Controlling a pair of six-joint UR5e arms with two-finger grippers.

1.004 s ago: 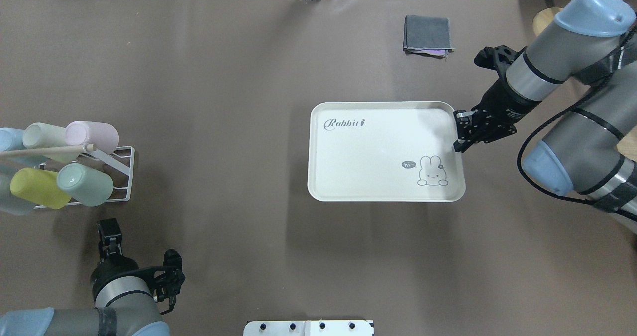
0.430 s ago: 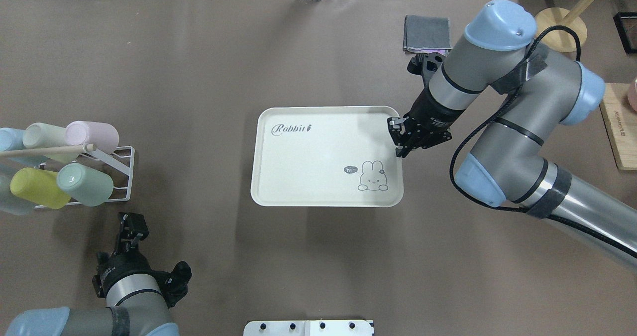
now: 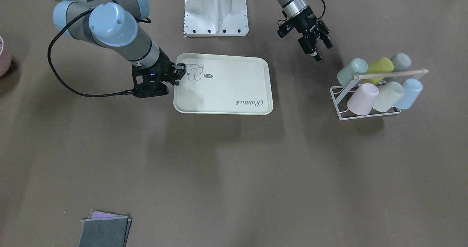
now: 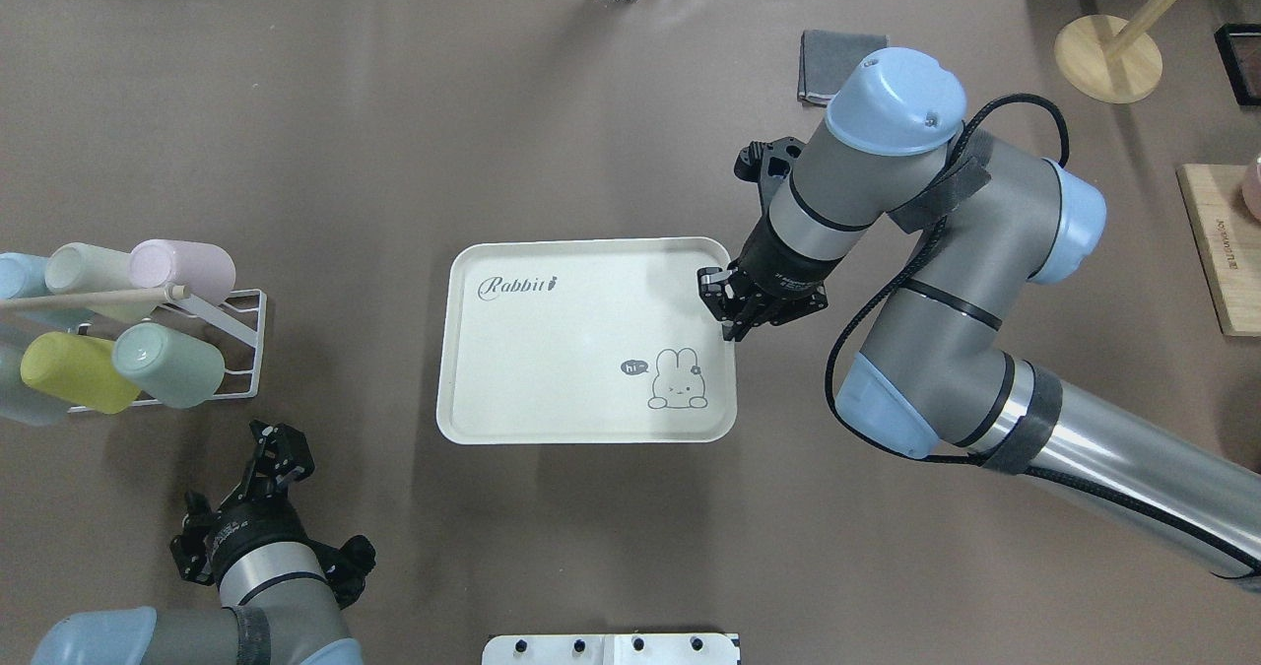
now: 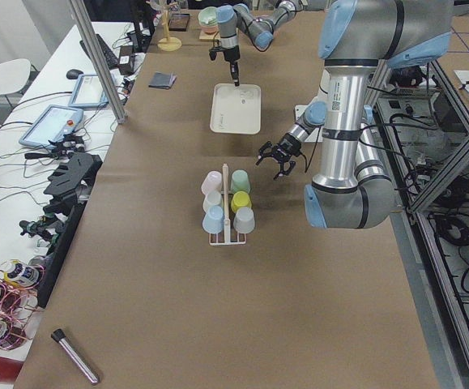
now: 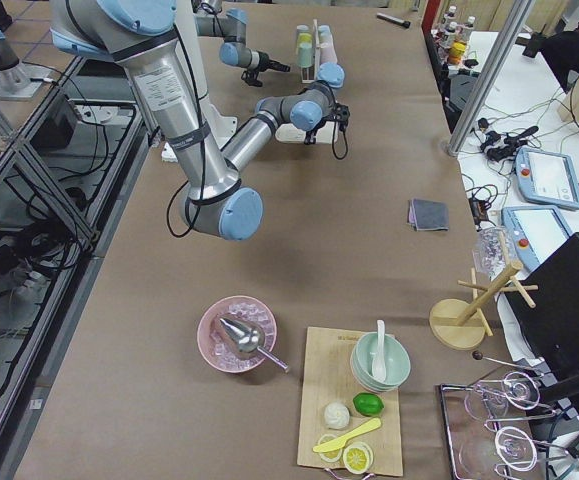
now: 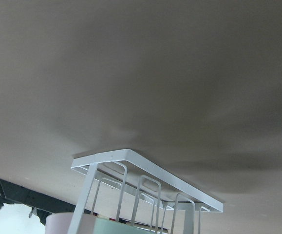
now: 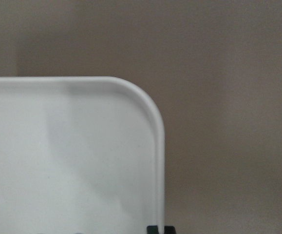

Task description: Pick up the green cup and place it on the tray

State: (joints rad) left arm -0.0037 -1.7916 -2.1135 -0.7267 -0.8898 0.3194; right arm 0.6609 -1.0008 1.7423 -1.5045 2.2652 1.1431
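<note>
The tray (image 4: 552, 350) has slid further toward the robot's left than in the earlier pictures. The right gripper (image 4: 732, 322) stays pinched on the rim at its right edge. The left gripper (image 4: 283, 446) has turned toward the rack (image 4: 262, 345) — its fingers are spread wide and hold nothing. The green cup (image 4: 169, 365) lies in the rack, just beside the yellow cup (image 4: 74, 371)

Grey cloth (image 4: 818, 59) half behind right arm (image 4: 887, 182), blue cup (image 4: 15, 276) cropped — left edge
</note>
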